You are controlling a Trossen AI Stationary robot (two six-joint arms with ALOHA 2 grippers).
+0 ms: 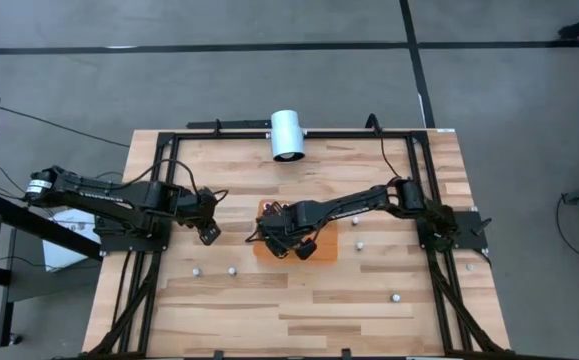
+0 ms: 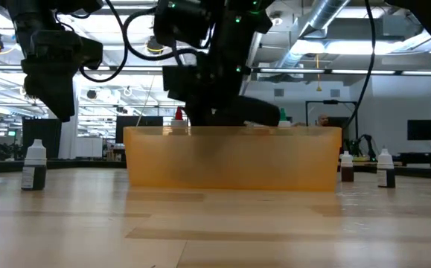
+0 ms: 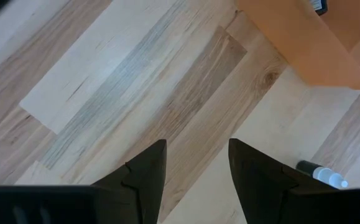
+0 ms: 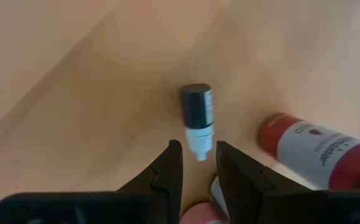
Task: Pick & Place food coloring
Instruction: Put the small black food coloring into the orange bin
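Food coloring bottles: one dark-filled bottle (image 4: 198, 120) and a red one (image 4: 316, 149) lie inside the orange tray (image 1: 321, 248); several remain on the table around it. Right gripper (image 4: 197, 163), jaws narrowly parted and empty, hangs over the tray. Left gripper (image 3: 195, 168), open and empty, waits beside it.

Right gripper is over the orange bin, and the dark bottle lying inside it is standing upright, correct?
Not quite. The right gripper is over the orange bin, but the right wrist view shows the dark bottle lying on its side there, not upright.
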